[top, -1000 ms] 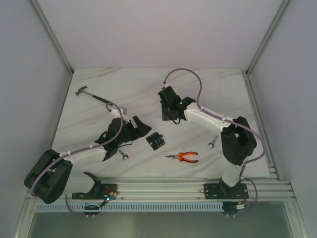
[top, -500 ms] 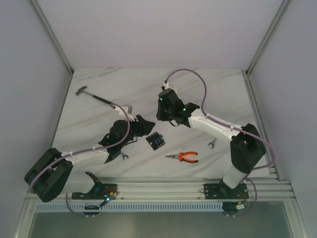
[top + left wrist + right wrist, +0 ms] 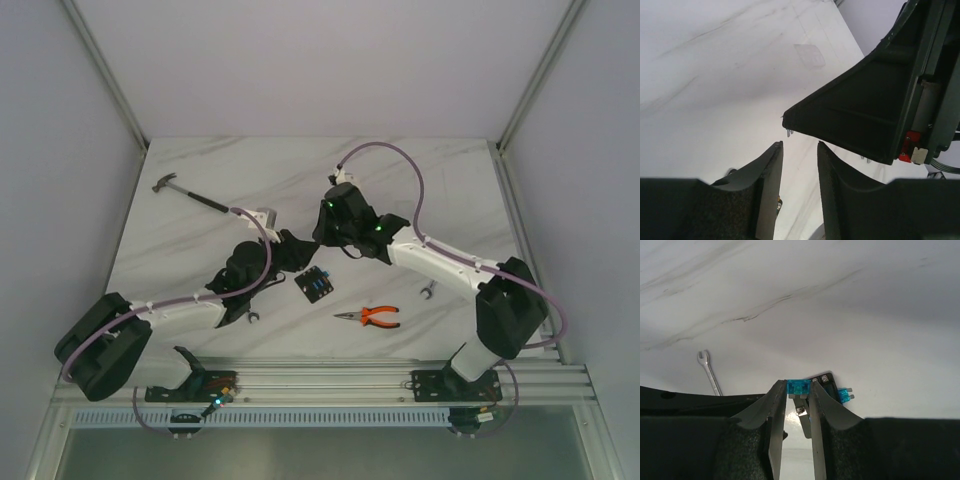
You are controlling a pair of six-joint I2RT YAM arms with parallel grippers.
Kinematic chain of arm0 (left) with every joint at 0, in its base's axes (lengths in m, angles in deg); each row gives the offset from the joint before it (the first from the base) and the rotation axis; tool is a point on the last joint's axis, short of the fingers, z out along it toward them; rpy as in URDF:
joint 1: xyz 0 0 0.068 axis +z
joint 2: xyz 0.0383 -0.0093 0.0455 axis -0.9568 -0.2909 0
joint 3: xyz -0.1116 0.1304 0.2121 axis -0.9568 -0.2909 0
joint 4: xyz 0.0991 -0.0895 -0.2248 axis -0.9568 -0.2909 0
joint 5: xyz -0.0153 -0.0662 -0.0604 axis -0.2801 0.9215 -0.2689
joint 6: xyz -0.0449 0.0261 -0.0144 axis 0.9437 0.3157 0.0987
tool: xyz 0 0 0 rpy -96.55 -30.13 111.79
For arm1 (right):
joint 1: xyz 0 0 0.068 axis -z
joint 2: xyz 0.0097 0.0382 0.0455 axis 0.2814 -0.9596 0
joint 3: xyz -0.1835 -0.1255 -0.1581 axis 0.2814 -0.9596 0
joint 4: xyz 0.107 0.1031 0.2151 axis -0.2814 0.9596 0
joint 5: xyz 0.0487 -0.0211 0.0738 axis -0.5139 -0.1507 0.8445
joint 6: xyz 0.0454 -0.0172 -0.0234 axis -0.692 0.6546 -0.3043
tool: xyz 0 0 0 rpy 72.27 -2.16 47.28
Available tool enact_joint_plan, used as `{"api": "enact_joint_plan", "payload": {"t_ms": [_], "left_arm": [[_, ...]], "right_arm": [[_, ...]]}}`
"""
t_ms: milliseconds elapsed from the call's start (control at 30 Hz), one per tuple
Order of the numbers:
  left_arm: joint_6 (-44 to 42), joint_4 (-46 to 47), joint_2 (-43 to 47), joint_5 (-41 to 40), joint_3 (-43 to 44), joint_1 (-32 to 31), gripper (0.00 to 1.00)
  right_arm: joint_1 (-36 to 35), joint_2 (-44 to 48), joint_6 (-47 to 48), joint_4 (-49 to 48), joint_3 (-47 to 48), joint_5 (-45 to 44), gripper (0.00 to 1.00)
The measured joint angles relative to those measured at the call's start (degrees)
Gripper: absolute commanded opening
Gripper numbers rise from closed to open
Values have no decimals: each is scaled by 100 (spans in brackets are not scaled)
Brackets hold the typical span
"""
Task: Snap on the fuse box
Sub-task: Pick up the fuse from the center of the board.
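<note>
Hammer (image 3: 175, 190) far left, well apart from the rest. Small wrench (image 3: 250, 316) beside the left arm. Left gripper (image 3: 799, 147): narrow gap between the jaws, nothing in it, just left of the fuse box (image 3: 314, 285), which lies flat mid-table. Right gripper (image 3: 797, 390) is clamped on a blue fuse (image 3: 798, 386), just past the box's far side. Its black body blocks much of the left wrist view. Orange-handled pliers (image 3: 368, 317) right of the box, second wrench (image 3: 428, 290) further right. The left wrist view makes out a clear square piece (image 3: 809, 55) on the table. Only the right wrist view shows the pinched fuse.
</note>
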Motion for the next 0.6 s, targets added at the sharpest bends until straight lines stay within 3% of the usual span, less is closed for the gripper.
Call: {"api": "enact_joint_plan", "payload": {"t_ms": [600], "left_arm": [[-212, 31, -118, -302, 111, -26, 29]], "right_arm": [[0, 107, -68, -221, -70, 245, 11]]}}
